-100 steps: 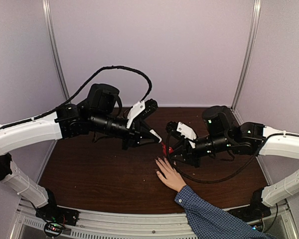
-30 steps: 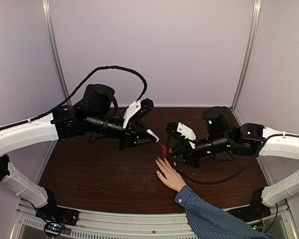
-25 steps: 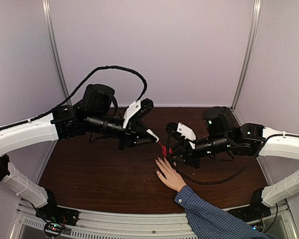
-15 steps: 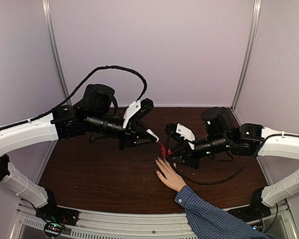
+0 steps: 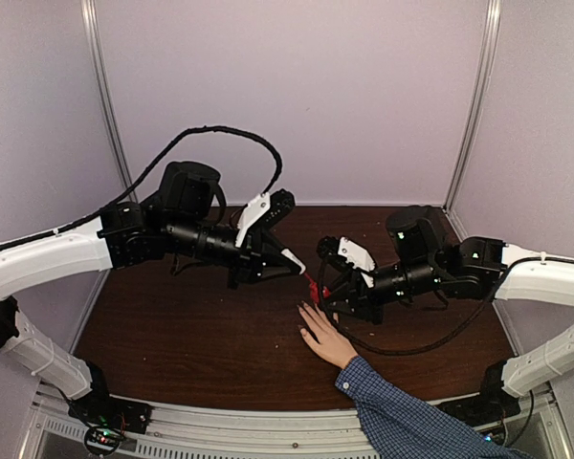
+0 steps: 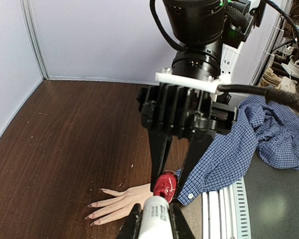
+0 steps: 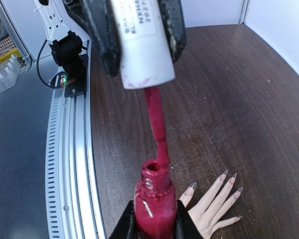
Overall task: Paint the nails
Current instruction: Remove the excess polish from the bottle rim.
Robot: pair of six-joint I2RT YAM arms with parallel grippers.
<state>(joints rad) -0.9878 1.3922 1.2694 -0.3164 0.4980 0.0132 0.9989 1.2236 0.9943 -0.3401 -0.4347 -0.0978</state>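
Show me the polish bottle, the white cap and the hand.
polish bottle [image 7: 154,214], right wrist view, on its red glass body.
white cap [image 7: 142,55], right wrist view, on the cap's side.
hand [image 5: 327,339], top view, on the back of the hand.

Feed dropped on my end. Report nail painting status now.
Right gripper shut on red polish bottle. Left gripper shut on white cap, brush dipped in bottle neck. Hand flat on table, nails look unpainted. No obstruction seen.

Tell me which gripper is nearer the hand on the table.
Right. The right gripper, holding the bottle, sits just beyond the hand; the left gripper, holding the brush cap, is farther back and left.
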